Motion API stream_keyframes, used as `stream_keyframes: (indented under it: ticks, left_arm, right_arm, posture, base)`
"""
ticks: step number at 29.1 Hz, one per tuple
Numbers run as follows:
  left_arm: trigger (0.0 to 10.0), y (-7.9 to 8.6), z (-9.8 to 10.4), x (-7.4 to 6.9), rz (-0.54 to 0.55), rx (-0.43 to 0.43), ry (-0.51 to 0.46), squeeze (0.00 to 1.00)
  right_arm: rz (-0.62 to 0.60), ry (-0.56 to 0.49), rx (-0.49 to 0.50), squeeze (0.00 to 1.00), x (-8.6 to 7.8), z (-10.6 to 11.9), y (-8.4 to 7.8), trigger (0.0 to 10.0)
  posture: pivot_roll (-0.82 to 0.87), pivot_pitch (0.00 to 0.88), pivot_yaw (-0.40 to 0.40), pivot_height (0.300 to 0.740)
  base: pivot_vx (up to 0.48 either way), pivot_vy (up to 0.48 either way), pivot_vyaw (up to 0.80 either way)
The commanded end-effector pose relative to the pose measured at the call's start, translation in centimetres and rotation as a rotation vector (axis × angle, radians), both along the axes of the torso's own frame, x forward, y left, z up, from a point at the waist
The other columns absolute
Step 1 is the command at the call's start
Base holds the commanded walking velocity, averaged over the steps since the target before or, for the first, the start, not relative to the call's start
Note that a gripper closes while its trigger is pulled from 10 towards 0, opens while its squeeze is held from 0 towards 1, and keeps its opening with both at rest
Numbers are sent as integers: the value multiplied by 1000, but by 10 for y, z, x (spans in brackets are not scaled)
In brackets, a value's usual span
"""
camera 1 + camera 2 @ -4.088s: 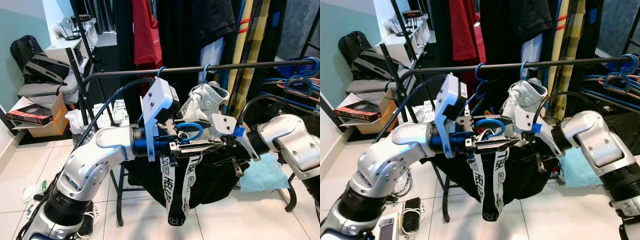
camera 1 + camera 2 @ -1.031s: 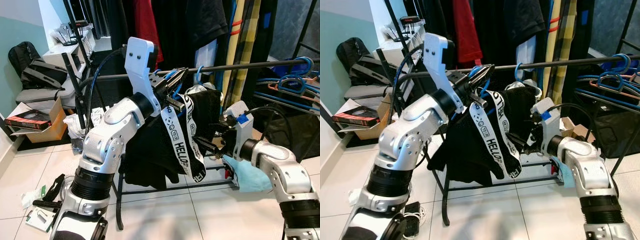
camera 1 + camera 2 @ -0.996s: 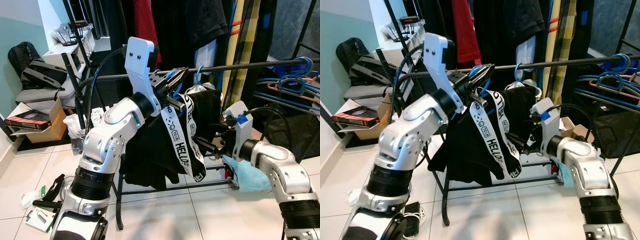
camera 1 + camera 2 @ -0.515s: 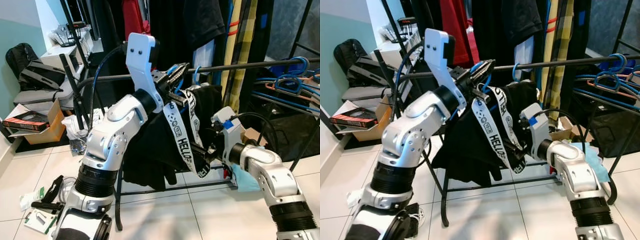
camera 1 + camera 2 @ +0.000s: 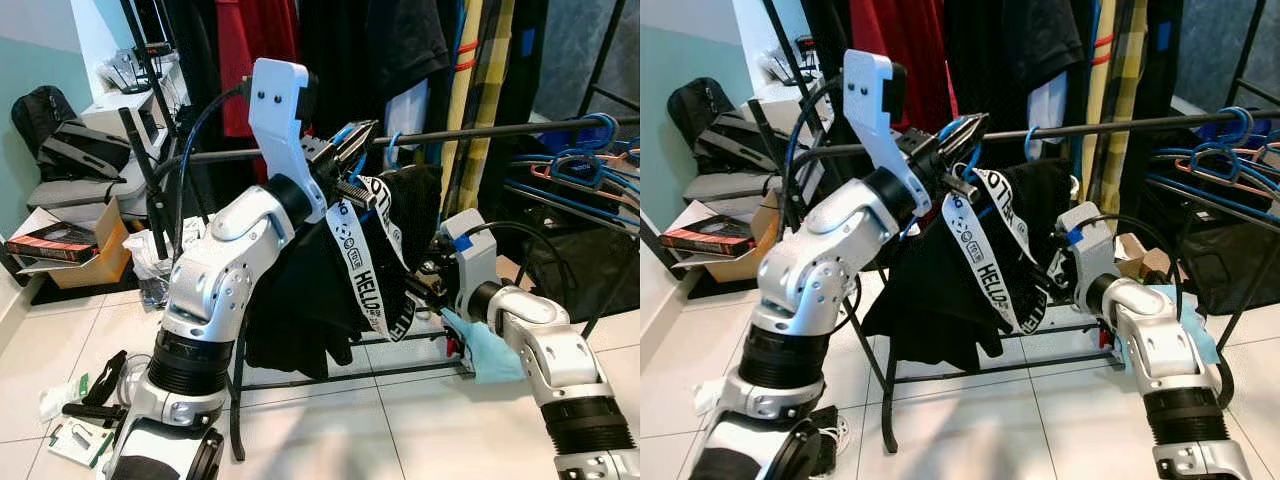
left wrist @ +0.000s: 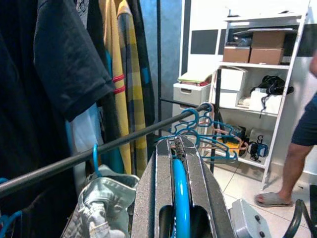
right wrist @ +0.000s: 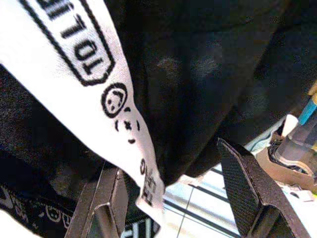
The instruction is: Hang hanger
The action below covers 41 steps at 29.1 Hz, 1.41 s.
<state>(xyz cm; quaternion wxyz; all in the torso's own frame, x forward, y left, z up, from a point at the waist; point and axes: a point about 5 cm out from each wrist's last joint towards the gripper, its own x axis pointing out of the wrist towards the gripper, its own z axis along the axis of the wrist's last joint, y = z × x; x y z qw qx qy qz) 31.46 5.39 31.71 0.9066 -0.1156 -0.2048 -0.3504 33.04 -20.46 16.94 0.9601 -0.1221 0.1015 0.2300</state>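
Clothes rail (image 5: 520, 130): black horizontal bar, hung with garments.
Black garment (image 5: 310, 290), white lettered straps (image 5: 355, 265): draped on the hanger, hanging below the rail.
Blue hanger (image 5: 958, 130): hook raised level with the rail, judged ready to hook over.
Left claw (image 5: 352, 150): clamped shut on the hanger's hook.
Right claw (image 7: 168, 198): fingers spread wide, holding nothing, close against the garment's lower folds.

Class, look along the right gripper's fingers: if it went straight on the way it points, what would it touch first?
Most likely the white printed strap over the black garment; the right gripper is open and both fill the gap just ahead, though depth is unclear.
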Motion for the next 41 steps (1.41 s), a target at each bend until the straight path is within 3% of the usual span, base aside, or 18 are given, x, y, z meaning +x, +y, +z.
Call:
stream_keyframes:
  ticks: [1, 13, 19, 21, 22, 23, 24, 25, 26, 27, 28, 30, 36, 40, 41]
  left_arm:
    - [10000, 1, 8, -2, -6, -17, -20, 0]
    - [10000, -5, 7, -1, -44, -18, -17, 0]
    - [10000, -5, 0, -2, -49, 38, -23, 0]
    - [10000, -3, -19, -1, -2, 206, -62, 0]
    - [10000, -3, -19, -1, -2, 206, -62, 0]
    - [10000, -1, -29, 0, 25, 283, -74, 0]
    - [10000, -1, -29, 0, 25, 283, -74, 0]
    - [10000, 1, -40, 1, 54, 355, -83, 0]
    - [10000, 1, -40, 1, 54, 355, -83, 0]
    - [10000, 3, -47, 2, 77, 393, -83, 0]
    - [10000, 3, -47, 2, 77, 393, -83, 0]
    - [10000, 2, -56, 1, 104, 414, -75, 0]
    - [10000, -4, -59, 0, 112, 420, -73, 0]
    - [10000, -12, -57, -5, 65, 374, -73, 0]
    - [10000, -16, -52, -8, 29, 334, -83, 0]
  right_arm:
    - [-4, -10, -10, 0, 3, 2, 0, 0]
    - [-42, -35, 5, 0, 5, 3, -7, 0]
    - [-39, -82, 102, 0, 7, 18, -9, 0]
    - [50, -171, 322, 0, 5, 62, -4, 0]
    - [50, -171, 322, 0, 5, 62, -4, 0]
    - [105, -225, 420, 0, 2, 86, -2, 0]
    - [105, -225, 420, 0, 2, 86, -2, 0]
    - [156, -272, 507, 0, -1, 113, -3, 0]
    - [156, -272, 507, 0, -1, 113, -3, 0]
    - [194, -305, 546, 0, -4, 133, -3, 0]
    - [194, -305, 546, 0, -4, 133, -3, 0]
    - [217, -328, 578, 0, -6, 154, -2, 0]
    - [177, -304, 573, 0, 0, 156, -2, 0]
    - [89, -200, 529, 0, 13, 136, 2, 0]
    - [51, -132, 498, 0, 17, 121, 5, 0]
  posture:
    - [-87, 0, 69, 740]
    - [-88, 0, 70, 740]
    - [-82, 0, 73, 740]
    - [-84, 0, 74, 740]
    - [-84, 0, 74, 740]
    - [-84, 0, 74, 740]
    - [-84, 0, 74, 740]
    - [-84, 0, 74, 740]
    - [-84, 0, 74, 740]
    - [-96, 0, 77, 740]
    - [-96, 0, 77, 740]
    - [-96, 0, 77, 740]
    - [-96, 0, 69, 740]
    - [-96, 0, 68, 740]
    - [-96, 0, 68, 740]
  base:
    - [0, 0, 0]
    - [0, 0, 0]
    - [0, 0, 0]
    - [0, 0, 0]
    - [0, 0, 0]
    - [0, 0, 0]
    - [0, 0, 0]
    - [0, 0, 0]
    - [0, 0, 0]
    - [0, 0, 0]
    - [0, 0, 0]
    - [0, 0, 0]
    - [0, 0, 0]
    - [0, 0, 0]
    - [0, 0, 0]
